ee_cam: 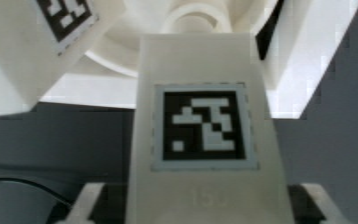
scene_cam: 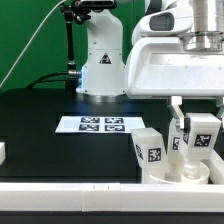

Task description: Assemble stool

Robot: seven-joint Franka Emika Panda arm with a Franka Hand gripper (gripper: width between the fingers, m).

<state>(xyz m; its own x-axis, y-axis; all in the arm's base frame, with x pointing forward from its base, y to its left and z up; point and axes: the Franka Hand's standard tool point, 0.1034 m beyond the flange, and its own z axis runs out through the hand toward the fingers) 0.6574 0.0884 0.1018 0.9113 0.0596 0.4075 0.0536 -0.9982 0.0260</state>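
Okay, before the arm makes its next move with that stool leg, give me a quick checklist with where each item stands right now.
1. Gripper shut on a leg: ok, fingers clamp its sides in the wrist view.
2. Held leg upright over the seat: ok, roughly vertical.
3. Another leg already standing on the seat: ok.
4. Held leg seated in its socket: cannot tell, the joint is hidden.
5. Third leg's place: ok, also standing on the seat.
6. Marker board away from the work: ok.

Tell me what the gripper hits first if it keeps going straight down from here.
Likely the seat: the gripper, shut on a leg, points down at it. How far apart they are is unclear.
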